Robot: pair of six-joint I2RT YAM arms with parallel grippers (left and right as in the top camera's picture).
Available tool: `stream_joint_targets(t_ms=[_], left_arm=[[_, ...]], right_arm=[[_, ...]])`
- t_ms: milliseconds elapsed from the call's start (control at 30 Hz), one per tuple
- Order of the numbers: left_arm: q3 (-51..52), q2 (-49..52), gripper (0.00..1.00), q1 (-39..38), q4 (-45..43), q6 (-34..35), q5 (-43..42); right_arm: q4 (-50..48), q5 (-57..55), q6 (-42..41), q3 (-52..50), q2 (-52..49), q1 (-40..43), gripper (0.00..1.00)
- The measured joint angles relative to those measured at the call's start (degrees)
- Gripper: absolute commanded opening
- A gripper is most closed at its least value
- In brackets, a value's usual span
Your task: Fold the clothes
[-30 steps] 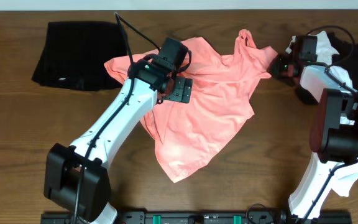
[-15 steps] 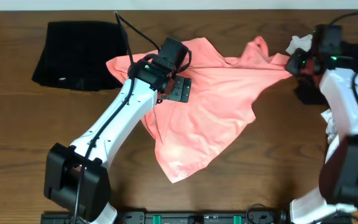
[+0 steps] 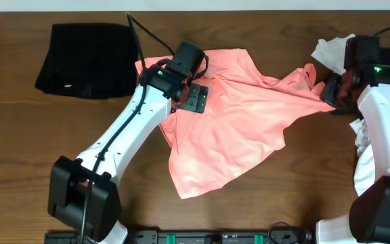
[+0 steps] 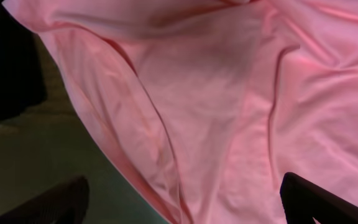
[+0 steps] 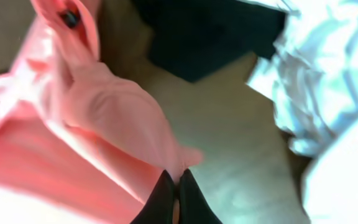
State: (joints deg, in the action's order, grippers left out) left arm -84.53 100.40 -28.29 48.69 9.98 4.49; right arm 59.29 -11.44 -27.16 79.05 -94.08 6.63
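Dark brown wood-grain bench (image 3: 19,149), filling nearly the whole overhead view. Thin pale strip of wall (image 3: 46,4) along the 12 o'clock edge; dark rail (image 3: 202,237) with green parts at 6 o'clock.

One salmon-pink T-shirt (image 3: 229,135), largest of the clothes. Lies crumpled across the centre of the bench, one corner toward 6 o'clock, another drawn out taut toward 2 o'clock. One black rectangle (image 3: 87,59) of folded cloth, flat and neat at 10 o'clock, its right edge just beside the T-shirt. White cloth (image 3: 330,49) bunched at 2 o'clock, with more white showing at 4 o'clock beside the right arm; number of white garments not tellable. Black cloth (image 5: 210,31) next to the white in the right wrist view, only partly seen.

Small pale mark (image 3: 66,86) on the black rectangle, too small to read.

Two arms, both white. Left tool (image 3: 193,98) hangs over the T-shirt toward 11 o'clock, jaws spread wide, its fingers (image 4: 328,199) at the lower corners of the left wrist view with pink cloth between them and nothing pinched. Right tool (image 5: 174,199) at 2 o'clock, jaws pressed together on a fold of the T-shirt.
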Motion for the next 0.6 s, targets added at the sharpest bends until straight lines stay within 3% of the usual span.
stream_joint_targets(t_ms=[333, 433, 500, 600], left_arm=[[0.0, 0.0, 0.98, 0.0, 2.0, -0.8, 0.0], [0.0, 0.0, 0.98, 0.0, 2.4, -0.8, 0.0], [0.0, 0.0, 0.98, 0.0, 2.6, -0.9, 0.0], [0.0, 0.0, 0.98, 0.0, 3.2, -0.9, 0.0]], right_arm=[[10.1, -5.9, -3.9, 0.0, 0.0, 0.0, 0.04], [11.4, -6.4, -4.6, 0.0, 0.0, 0.0, 0.2], [11.6, -6.6, -5.2, 0.0, 0.0, 0.0, 0.53], [10.4, -6.6, -4.9, 0.0, 0.0, 0.0, 0.73]])
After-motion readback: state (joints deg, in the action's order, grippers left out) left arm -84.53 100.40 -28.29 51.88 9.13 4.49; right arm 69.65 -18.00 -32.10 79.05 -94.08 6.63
